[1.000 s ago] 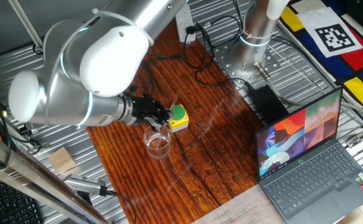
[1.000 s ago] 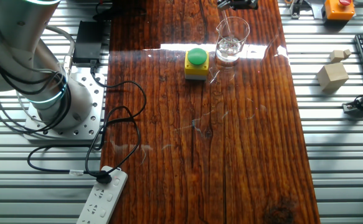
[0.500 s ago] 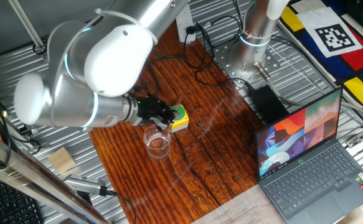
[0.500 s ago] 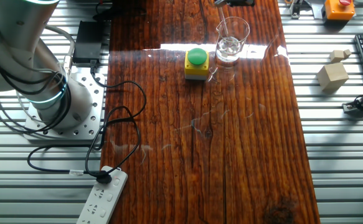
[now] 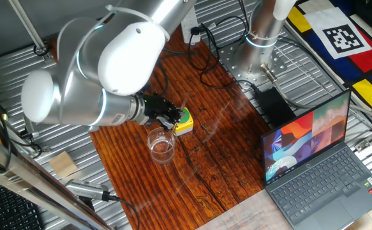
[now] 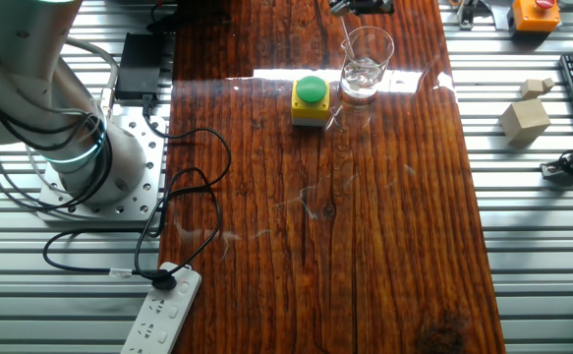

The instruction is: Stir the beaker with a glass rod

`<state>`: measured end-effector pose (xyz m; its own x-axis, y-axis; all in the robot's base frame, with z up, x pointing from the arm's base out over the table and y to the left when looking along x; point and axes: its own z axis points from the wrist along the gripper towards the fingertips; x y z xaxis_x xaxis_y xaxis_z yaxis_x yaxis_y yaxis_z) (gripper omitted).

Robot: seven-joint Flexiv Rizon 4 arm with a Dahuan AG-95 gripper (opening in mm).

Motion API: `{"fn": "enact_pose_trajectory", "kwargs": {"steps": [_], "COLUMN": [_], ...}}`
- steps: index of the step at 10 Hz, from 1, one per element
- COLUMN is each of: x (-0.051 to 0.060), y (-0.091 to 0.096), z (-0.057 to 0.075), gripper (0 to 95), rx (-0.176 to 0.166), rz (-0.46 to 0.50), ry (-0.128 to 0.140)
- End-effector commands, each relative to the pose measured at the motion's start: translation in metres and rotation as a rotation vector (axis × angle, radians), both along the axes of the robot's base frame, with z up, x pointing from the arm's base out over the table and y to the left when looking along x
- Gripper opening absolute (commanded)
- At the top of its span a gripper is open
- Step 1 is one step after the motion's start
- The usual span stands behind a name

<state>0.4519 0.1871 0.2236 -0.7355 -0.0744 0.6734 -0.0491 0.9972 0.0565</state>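
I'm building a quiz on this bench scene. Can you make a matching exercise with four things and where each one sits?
Things:
1. small clear glass beaker
2. yellow box with a green button
3. open grey laptop
4. white power strip

Places:
A. by the cable, across the edge of the wood
B. beside the beaker on the wood
C. far end of the wood from the robot base
D. on the wood, under the black gripper

Pairs: 1-D, 2-B, 3-C, 4-A
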Motion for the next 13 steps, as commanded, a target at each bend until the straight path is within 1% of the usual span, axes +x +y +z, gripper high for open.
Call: {"fn": "enact_pose_trajectory", "kwargs": {"steps": [1,3,6,8,10,12,13], "x": [0.005,0.013,0.019,0.021,0.021,0.015,0.013], "y": [-0.001,-0.005,-0.004,0.003,0.009,0.011,0.01], "z": [-0.001,-0.002,-0.001,-0.003,-0.003,0.0,0.0], "gripper": [0.0,0.0,0.0,0.0,0.0,0.0,0.0], "rx": [-0.003,0.002,0.01,0.009,0.006,0.022,0.023], "rz": [0.004,0.009,0.007,0.002,-0.003,0.005,0.009], "ry": [0.001,0.001,0.002,0.002,0.006,0.01,0.011]}}
